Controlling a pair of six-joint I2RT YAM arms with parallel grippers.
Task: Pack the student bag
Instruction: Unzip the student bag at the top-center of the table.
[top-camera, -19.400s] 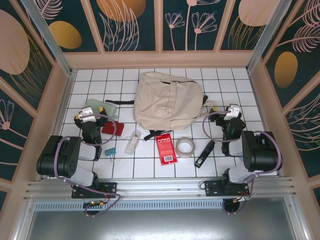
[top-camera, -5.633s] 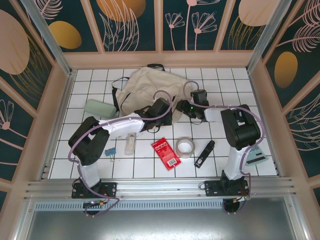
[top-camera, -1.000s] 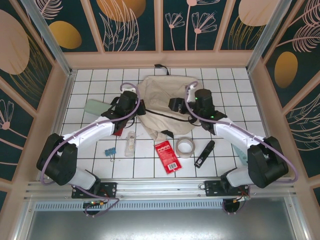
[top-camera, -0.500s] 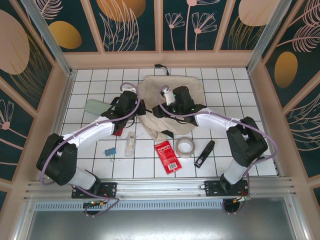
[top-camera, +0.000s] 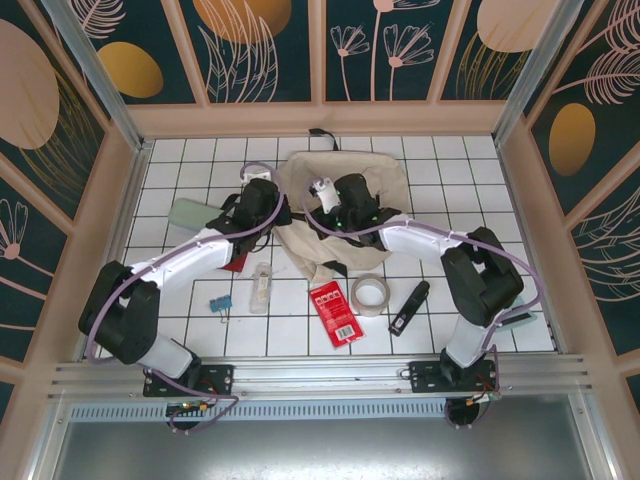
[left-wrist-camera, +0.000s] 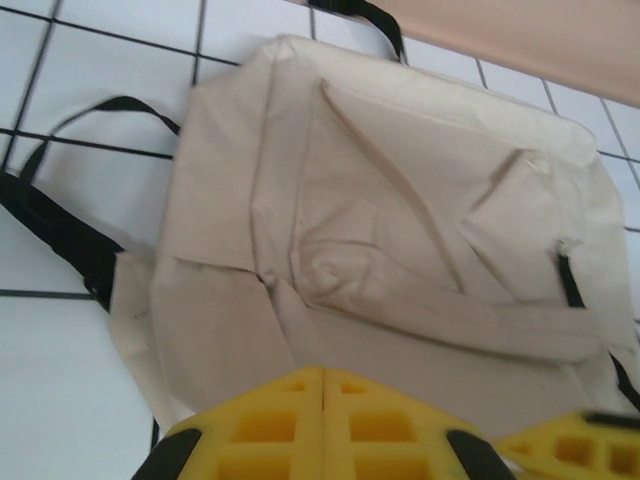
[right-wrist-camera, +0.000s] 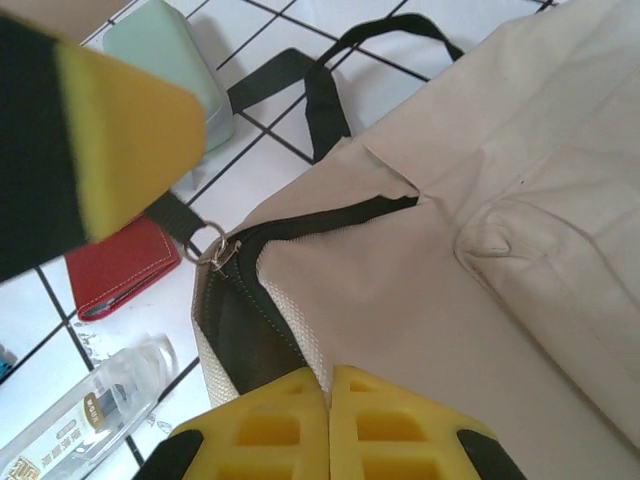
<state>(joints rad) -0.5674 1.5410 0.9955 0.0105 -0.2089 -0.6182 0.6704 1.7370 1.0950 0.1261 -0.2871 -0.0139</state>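
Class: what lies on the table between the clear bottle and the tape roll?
A red packet lies there, seen in the top external view.

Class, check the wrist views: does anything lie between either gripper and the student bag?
Nothing visible. The left gripper and right gripper sit with jaws closed right against the student bag.

White gridded table (top-camera: 290, 335), floral walls (top-camera: 270, 50), perhaps wood-framed

- Bright, even overhead light is washing the white tiled table (top-camera: 300, 335); shadows are falling soft and short.
- Left wrist view is reading slightly soft; student bag (left-wrist-camera: 400, 250) creases are shading gently.
- Right wrist view: yellow-and-black shape (right-wrist-camera: 90, 150) upper left is blurring heavily.
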